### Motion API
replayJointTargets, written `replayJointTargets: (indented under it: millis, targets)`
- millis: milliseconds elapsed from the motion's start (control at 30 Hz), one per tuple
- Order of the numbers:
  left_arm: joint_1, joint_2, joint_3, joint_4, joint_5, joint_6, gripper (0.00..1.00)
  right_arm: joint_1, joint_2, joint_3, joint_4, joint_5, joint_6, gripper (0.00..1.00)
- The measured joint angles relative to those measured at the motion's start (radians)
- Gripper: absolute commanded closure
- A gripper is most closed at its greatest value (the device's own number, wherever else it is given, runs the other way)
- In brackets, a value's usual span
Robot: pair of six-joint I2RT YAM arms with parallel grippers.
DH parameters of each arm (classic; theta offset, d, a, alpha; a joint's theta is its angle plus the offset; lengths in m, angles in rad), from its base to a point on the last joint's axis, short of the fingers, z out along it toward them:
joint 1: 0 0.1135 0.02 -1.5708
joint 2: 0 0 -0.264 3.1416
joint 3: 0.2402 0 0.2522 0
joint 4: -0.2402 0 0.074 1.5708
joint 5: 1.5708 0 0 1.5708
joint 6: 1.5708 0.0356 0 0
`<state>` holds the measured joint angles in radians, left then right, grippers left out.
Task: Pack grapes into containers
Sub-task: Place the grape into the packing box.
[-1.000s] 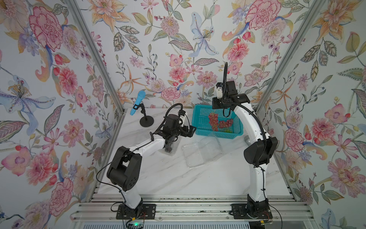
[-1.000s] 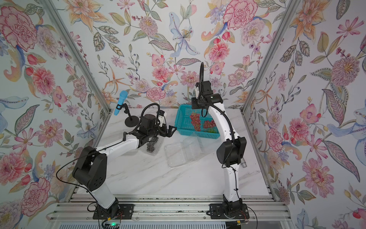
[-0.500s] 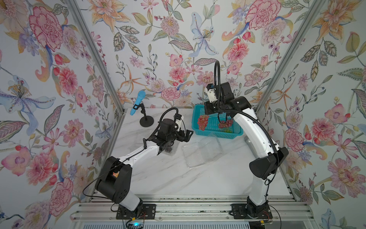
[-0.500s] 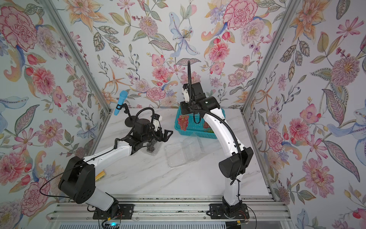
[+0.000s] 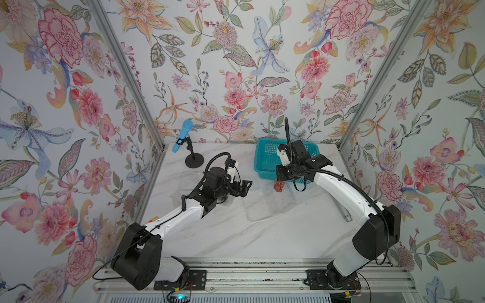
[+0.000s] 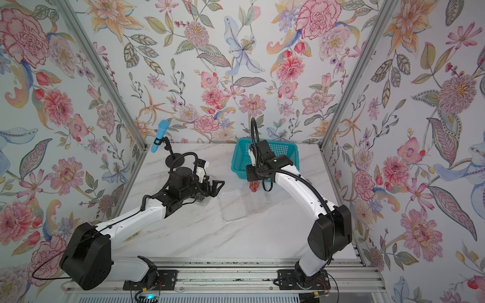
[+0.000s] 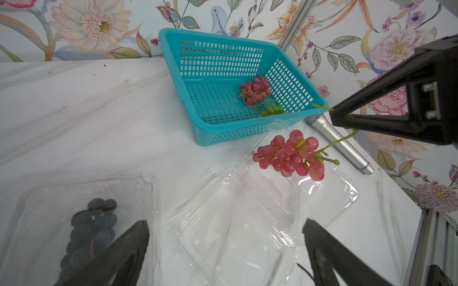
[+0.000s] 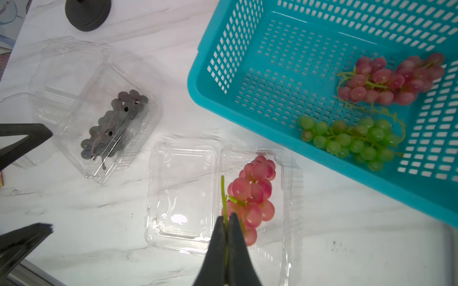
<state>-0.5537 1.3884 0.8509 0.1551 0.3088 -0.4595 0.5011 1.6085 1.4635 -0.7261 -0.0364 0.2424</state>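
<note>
One red bunch (image 8: pixel 250 198) — stem between right fingers (image 8: pixel 216 247) — over clamshell (image 8: pixel 183 188)

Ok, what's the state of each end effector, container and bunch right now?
held red bunch: hanging over middle container.
middle container: lid open, empty.
right end effector: shut on held red bunch.
left end effector: open, empty.
dark bunch: inside second container.
basket: red bunch and green bunch inside.

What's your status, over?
Right gripper shut on red grape bunch stem, over open container. Left gripper open, empty. Nothing in the way.
</note>
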Motion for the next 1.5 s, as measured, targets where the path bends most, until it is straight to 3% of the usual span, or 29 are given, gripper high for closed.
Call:
replayJointTargets:
  millis: [367,800,933,1200,1500]
  targets:
    - [-0.090,-0.001,-0.010,0.024,-0.055,-0.023,0.00,-0.178,-0.040,-0.362,0.207,-0.097,0.028,1.00]
    - [-0.127,-0.005,-0.025,0.033,-0.085,-0.031,0.00,-0.192,-0.037,-0.419,0.299,-0.080,0.027,1.00]
    - [-0.130,-0.032,-0.064,0.038,-0.086,-0.043,0.00,-0.192,-0.037,-0.419,0.304,-0.057,0.030,0.79]
    - [-0.132,-0.062,-0.084,0.047,-0.089,-0.056,0.00,-0.180,-0.038,-0.419,0.305,-0.018,0.051,0.54]
    - [-0.132,-0.022,-0.081,0.066,-0.089,-0.056,0.00,-0.179,-0.109,-0.387,0.259,0.002,0.050,0.19]
